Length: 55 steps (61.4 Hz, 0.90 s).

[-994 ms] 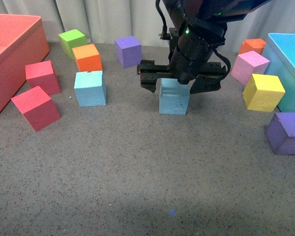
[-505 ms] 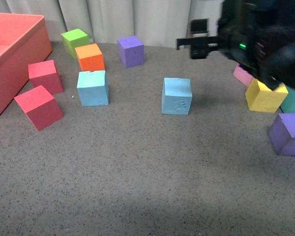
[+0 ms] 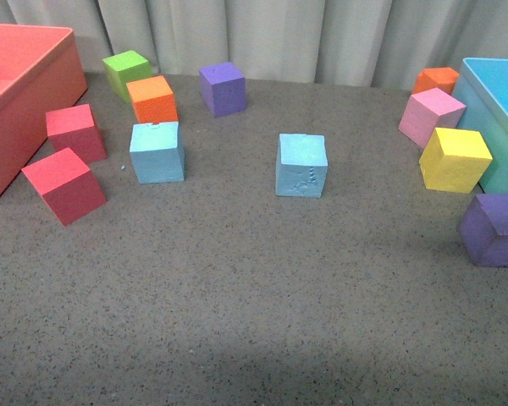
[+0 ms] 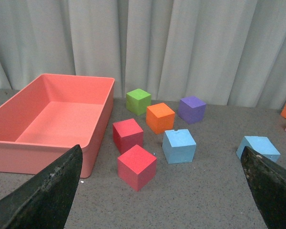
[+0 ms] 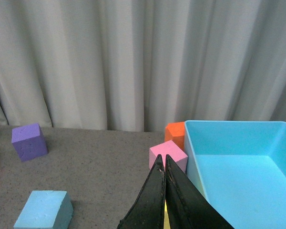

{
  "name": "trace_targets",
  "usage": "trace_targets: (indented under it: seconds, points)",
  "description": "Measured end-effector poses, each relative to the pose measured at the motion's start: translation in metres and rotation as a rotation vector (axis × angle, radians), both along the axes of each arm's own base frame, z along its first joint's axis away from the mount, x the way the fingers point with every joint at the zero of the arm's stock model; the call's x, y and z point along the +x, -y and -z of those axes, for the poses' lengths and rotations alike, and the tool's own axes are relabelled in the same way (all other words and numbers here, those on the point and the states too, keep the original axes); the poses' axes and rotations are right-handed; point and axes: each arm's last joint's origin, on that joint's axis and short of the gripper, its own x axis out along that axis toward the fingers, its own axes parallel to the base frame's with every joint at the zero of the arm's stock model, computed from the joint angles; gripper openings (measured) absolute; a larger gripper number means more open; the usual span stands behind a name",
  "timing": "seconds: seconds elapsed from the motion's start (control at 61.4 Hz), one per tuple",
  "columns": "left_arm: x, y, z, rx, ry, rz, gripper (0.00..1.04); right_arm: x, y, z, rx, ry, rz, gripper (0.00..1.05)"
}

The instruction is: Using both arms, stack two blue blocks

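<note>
Two blue blocks rest apart on the grey table. One blue block (image 3: 157, 152) sits left of centre beside the red cubes. The other blue block (image 3: 301, 165), with scratchy marks on its front face, stands alone in the middle. Neither arm shows in the front view. My left gripper (image 4: 159, 157) is open and empty, held back from the table, with both blue blocks (image 4: 179, 146) (image 4: 260, 147) ahead of it. My right gripper (image 5: 162, 162) is shut on nothing, held back from the table, with a pink cube ahead of it and the marked blue block (image 5: 43, 210) off to one side.
A red bin (image 3: 63, 80) stands at the far left and a turquoise bin (image 3: 478, 101) at the right. Two red cubes (image 3: 63, 184), a green (image 3: 125, 69), an orange (image 3: 151, 99) and a purple cube (image 3: 222, 88) lie at the back left. Pink (image 3: 430, 116), yellow (image 3: 454, 159) and purple (image 3: 494, 228) cubes crowd the right.
The arm that hung over the marked blue block rose, swung off to the right and left the front view. The block stayed on the table.
</note>
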Motion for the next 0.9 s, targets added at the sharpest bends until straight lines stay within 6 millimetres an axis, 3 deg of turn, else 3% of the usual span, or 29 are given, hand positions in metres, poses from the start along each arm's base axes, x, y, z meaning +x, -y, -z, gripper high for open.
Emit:
trace_targets:
  seconds: [0.44, 0.603, 0.896]
  points:
    - [0.000, 0.000, 0.000, 0.000, 0.000, 0.000, 0.98, -0.066, 0.025, 0.001, 0.000, -0.012, 0.007, 0.01]
    - [0.000, 0.000, 0.000, 0.000, 0.000, 0.000, 0.98, -0.080, 0.036, 0.001, 0.001, -0.011, 0.012, 0.01]
    - [0.000, 0.000, 0.000, 0.000, 0.000, 0.000, 0.98, -0.100, 0.037, 0.001, 0.001, -0.011, 0.008, 0.01]
